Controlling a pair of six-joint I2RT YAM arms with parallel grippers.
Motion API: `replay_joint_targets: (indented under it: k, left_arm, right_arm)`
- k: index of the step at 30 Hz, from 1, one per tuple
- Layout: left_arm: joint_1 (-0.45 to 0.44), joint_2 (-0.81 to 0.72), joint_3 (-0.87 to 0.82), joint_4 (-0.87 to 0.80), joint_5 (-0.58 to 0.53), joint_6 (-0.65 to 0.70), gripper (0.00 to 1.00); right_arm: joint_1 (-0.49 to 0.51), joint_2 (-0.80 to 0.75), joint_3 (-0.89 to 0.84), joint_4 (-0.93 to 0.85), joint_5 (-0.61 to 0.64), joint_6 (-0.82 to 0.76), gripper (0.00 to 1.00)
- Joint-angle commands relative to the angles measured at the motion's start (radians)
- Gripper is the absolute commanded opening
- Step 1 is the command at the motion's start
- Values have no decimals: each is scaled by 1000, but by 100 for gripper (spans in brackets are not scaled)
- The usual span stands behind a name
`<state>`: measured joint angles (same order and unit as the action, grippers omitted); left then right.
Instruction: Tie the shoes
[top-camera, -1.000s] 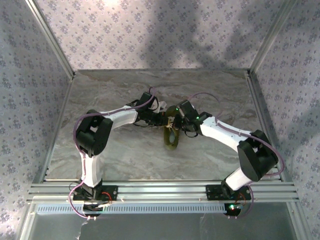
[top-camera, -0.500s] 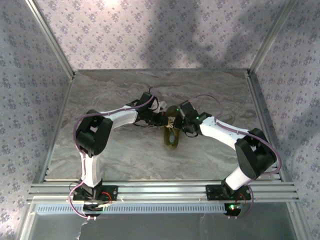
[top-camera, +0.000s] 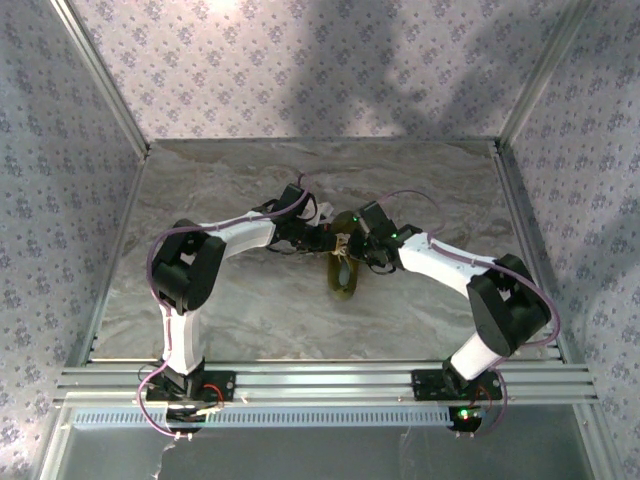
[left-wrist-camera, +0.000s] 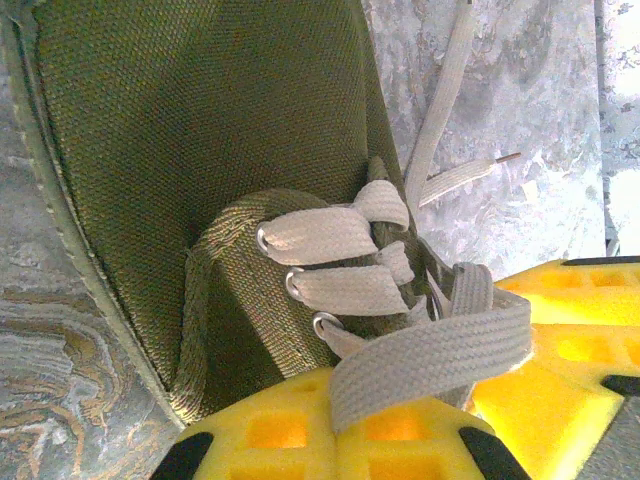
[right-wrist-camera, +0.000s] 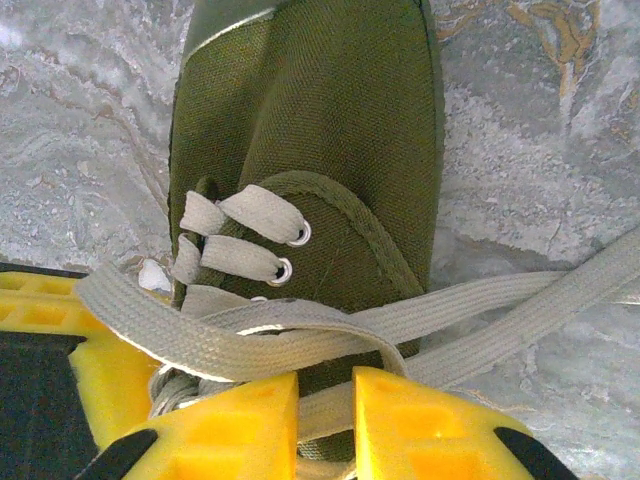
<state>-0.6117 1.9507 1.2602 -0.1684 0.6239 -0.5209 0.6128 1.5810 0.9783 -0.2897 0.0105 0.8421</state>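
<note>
The olive-green shoe (top-camera: 344, 276) lies on the marble table between both arms, toe toward the far edge. In the left wrist view the shoe (left-wrist-camera: 200, 130) shows its white laces (left-wrist-camera: 340, 235) through metal eyelets. My left gripper (left-wrist-camera: 345, 425) is shut on a lace strand (left-wrist-camera: 440, 350) that leaves its closed yellow pads. My right gripper (right-wrist-camera: 326, 420) stands slightly open over the shoe (right-wrist-camera: 320, 110). A lace loop (right-wrist-camera: 250, 340) lies across its fingertips and one strand passes behind the gap. In the top view, left gripper (top-camera: 328, 238) and right gripper (top-camera: 357, 248) nearly touch above the shoe's lacing.
A loose lace end (left-wrist-camera: 460, 178) trails on the marble tabletop (top-camera: 240, 300) beside the shoe. Patterned walls (top-camera: 60, 200) and an aluminium frame (top-camera: 320, 378) enclose the table. The right gripper's yellow fingers (left-wrist-camera: 565, 345) crowd close to my left jaws.
The right gripper's fingers have parted from shut to a narrow gap, loosening the lace. Its elbow has shifted slightly left. The left arm and the shoe have stayed still.
</note>
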Motion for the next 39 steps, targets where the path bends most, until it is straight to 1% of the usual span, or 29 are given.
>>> replay_joint_targets:
  k: [1,5,8,11,27,31,39]
  left_arm:
    - [-13,-15,20,-13,14,21,0]
    - [-13,-16,19,-12,14,22,0]
    - [-14,-13,23,-13,14,21,0]
    - [-15,-12,25,-13,15,19,0]
    - [-17,-12,34,-25,16,24,0]
    - [-18,-11,36,-25,16,24,0]
    - [-18,-12,33,-25,16,25,0]
  right_arm:
    - [-7,24,-1,11,-22,12,23]
    - [-4,28,-3,28,-43,12,23]
    - [-2,28,-7,25,-43,10,26]
    - [-8,35,-10,24,-37,11,26]
    - [-31,117,42,29,-42,-5,27]
    - [-36,128,41,34,-45,-6,25]
    - [-46,136,39,49,-50,-5,14]
